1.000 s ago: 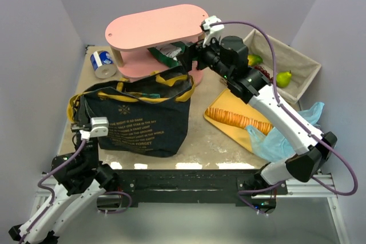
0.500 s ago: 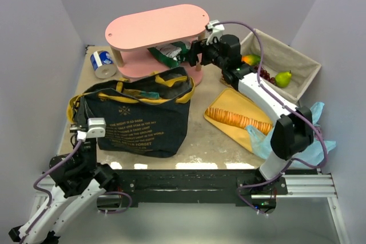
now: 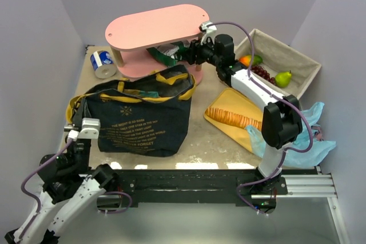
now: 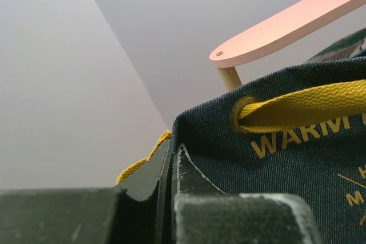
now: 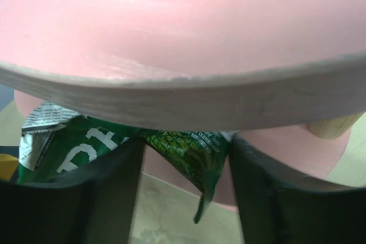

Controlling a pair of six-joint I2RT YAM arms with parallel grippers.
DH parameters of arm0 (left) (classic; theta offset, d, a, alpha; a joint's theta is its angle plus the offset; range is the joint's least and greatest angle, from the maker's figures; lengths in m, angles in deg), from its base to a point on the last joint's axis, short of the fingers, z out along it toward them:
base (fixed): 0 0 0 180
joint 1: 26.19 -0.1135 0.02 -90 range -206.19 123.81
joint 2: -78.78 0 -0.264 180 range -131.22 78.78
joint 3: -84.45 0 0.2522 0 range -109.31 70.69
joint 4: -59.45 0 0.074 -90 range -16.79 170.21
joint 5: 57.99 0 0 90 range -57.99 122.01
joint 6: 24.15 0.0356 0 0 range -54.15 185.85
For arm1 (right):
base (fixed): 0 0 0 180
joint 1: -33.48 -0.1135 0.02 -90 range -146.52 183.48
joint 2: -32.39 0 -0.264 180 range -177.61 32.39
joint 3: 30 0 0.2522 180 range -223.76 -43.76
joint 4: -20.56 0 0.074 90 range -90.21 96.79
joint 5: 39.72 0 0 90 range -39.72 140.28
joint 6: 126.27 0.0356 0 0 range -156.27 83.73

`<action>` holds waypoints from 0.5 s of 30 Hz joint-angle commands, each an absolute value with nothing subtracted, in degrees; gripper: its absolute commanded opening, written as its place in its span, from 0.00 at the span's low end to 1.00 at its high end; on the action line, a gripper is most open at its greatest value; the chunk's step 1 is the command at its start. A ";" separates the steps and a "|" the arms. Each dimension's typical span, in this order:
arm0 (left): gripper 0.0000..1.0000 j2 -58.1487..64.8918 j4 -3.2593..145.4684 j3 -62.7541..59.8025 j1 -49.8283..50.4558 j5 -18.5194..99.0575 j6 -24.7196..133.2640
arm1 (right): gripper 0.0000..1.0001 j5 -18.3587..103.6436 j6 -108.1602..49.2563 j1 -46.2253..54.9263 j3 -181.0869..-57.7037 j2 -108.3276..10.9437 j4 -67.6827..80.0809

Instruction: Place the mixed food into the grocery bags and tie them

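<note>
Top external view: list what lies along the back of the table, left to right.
blue-and-white can → pink stand → mango → grapes → pear

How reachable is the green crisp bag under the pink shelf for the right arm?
Probably yes: the right gripper sits with open jaws flanking the green crisp bag, just beneath the pink shelf top.
</note>
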State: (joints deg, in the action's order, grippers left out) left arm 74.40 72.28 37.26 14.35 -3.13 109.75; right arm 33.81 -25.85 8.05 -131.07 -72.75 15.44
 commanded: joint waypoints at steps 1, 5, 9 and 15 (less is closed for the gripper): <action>0.00 74.30 71.79 28.88 14.07 1.41 104.71 | 0.46 30.51 -24.75 8.08 -131.30 -71.32 20.51; 0.25 72.37 77.41 23.33 14.07 4.13 101.02 | 0.07 29.54 -25.46 8.08 -130.78 -69.83 20.15; 0.52 66.67 82.08 17.44 14.07 8.44 98.46 | 0.00 28.49 -26.24 8.08 -127.80 -65.79 18.93; 0.67 55.78 88.23 8.74 14.07 17.67 94.77 | 0.00 26.82 -27.91 8.08 -123.49 -57.27 15.86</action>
